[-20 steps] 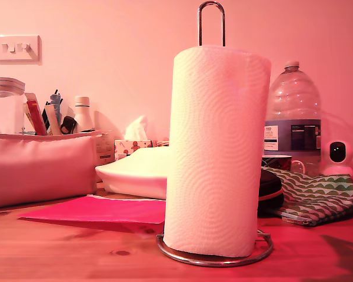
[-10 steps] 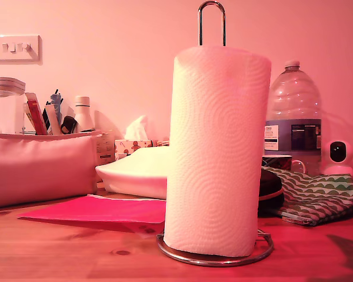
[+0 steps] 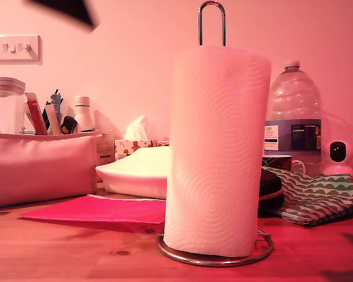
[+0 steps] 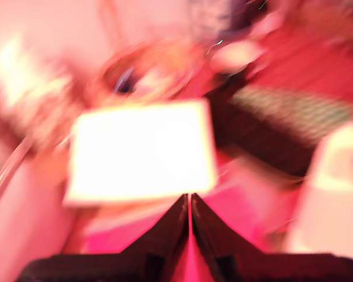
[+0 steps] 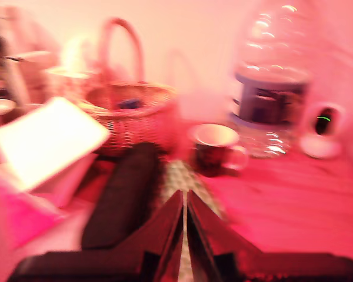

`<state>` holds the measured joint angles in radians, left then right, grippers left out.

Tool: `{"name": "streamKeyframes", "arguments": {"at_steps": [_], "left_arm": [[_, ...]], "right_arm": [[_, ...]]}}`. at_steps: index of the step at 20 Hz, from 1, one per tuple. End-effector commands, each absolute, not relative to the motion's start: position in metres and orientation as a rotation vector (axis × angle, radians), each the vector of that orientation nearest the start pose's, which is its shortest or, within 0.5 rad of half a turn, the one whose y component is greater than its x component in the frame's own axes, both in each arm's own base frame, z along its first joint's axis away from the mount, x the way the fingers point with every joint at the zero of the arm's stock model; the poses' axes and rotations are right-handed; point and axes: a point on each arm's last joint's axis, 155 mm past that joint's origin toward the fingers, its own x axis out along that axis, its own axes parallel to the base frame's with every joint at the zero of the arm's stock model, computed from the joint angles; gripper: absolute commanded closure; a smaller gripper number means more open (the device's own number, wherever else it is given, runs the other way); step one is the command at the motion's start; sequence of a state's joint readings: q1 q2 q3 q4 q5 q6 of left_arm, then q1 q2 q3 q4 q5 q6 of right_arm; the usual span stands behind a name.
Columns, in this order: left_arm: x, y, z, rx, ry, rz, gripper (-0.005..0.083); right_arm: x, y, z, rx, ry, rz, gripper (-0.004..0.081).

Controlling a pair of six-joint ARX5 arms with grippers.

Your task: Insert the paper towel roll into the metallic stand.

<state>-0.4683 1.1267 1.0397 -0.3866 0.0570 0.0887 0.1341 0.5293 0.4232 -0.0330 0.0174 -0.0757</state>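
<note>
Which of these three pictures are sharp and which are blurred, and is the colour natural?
All three views carry a strong pink-red cast. The exterior view is sharp: the swirl embossing on the fat white paper towel roll is legible, on the thin chrome wire stand. The first wrist view is heavily smeared; the white rectangular tray is overexposed. The second wrist view is milder: the clear plastic water bottle is soft yet recognisable.

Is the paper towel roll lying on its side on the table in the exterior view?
No, the paper towel roll stands upright on the metallic stand, whose loop rises above its top.

paper towel roll (image 3: 217,153) on metallic stand (image 3: 212,23)
</note>
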Motion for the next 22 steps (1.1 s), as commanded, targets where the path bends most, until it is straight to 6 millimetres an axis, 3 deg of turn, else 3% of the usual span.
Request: {"name": "streamKeyframes", "arguments": {"at_steps": [1,5,12,16,19,22], "left_arm": [[0.327,-0.163,0.266,0.159,0.399,-0.494,0.0792],[0.31,-0.126,0.242,0.116,0.364,-0.412,0.0792],[0.268,-0.092,0.218,0.023,0.25,-0.334,0.0792],[0.244,-0.083,0.232,-0.025,0.154,-0.33,0.0792],[0.233,-0.081,0.243,-0.09,0.113,-0.332,0.0792],[0.231,-0.08,0.243,-0.089,0.115,-0.332,0.0792]], "right_arm": [[0.289,0.023,0.235,-0.083,0.111,0.072,0.0782],[0.284,0.005,0.24,-0.08,0.082,0.01,0.0782],[0.264,0.022,0.236,-0.077,0.067,0.109,0.0782],[0.252,0.021,0.237,-0.065,0.06,0.106,0.0782],[0.25,0.021,0.222,-0.046,0.118,0.107,0.0782],[0.246,0.021,0.2,-0.044,0.209,0.109,0.0782]]}}
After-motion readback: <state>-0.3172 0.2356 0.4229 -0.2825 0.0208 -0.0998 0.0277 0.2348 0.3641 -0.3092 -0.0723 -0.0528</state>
